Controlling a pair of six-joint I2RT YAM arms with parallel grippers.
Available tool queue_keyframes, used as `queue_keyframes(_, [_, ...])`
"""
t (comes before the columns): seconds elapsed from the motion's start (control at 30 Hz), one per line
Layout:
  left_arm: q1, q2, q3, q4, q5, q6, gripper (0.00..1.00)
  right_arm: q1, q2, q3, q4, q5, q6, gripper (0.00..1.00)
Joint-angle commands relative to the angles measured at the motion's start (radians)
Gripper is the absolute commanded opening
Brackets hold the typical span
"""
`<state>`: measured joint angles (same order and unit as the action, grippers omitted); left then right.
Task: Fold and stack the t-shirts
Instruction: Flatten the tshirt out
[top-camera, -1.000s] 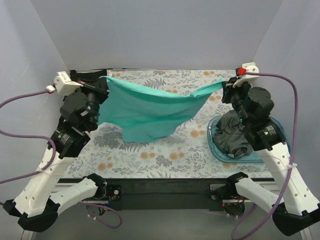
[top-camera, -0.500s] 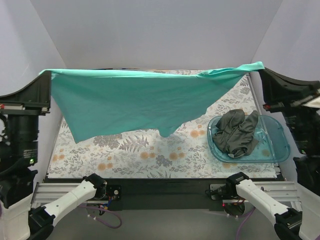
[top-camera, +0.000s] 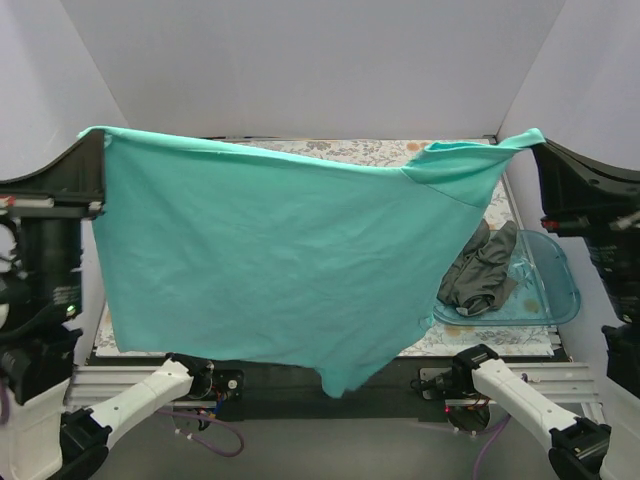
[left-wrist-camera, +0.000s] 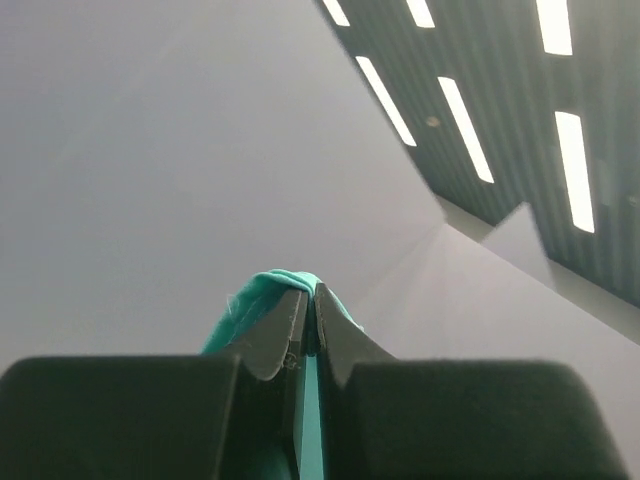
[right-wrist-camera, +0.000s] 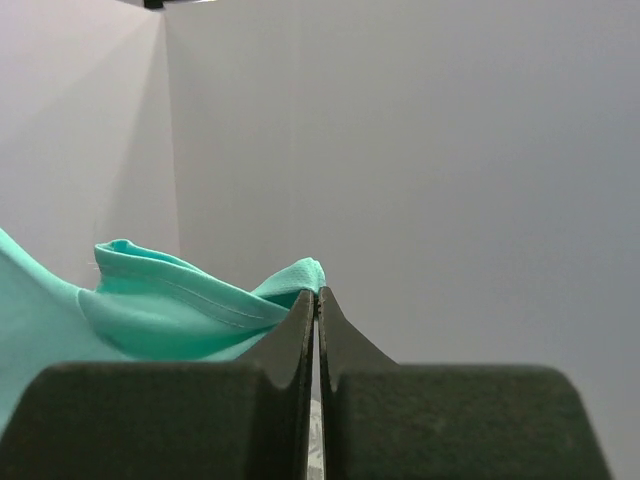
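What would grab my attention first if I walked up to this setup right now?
A big teal t-shirt hangs spread like a curtain across the middle of the overhead view. The left gripper and the right gripper each pinch an upper corner of it, one at either side. At the right, a crumpled dark grey t-shirt lies in a blue tray.

Plain pale grey-lilac walls on 3 sides: back wall (top-camera: 320, 70), left wall (top-camera: 40, 90), right wall (top-camera: 600, 70). The table's got a floral tablecloth (top-camera: 330, 148) w/ orange blooms + grey leaves, and a black rail (top-camera: 395, 392) along the near edge. Grey below that, prob the floor (top-camera: 330, 445). Left wrist cam looks up at a dark slatted ceiling (left-wrist-camera: 510, 60) w/ long light strips (left-wrist-camera: 468, 130), all lit. Light's soft & even.
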<state>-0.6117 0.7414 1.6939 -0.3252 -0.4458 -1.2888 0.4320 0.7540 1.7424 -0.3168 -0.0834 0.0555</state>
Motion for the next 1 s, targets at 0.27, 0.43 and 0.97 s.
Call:
queue_keyframes(0.27, [0.307,0.485,-0.532,-0.074,-0.205,-0.299,0.00,-0.007,0.427,-0.397,0.125,0.291,-0.009,0.01])
queue_keyframes(0.43, [0.426,0.743,-0.475,-0.103,0.024,-0.282,0.85,-0.016,0.733,-0.344,0.104,0.209,-0.048,0.79])
queue_keyframes(0.97, [0.426,0.598,-0.738,-0.034,0.167,-0.241,0.91,-0.015,0.740,-0.561,0.107,-0.040,0.047,0.98])
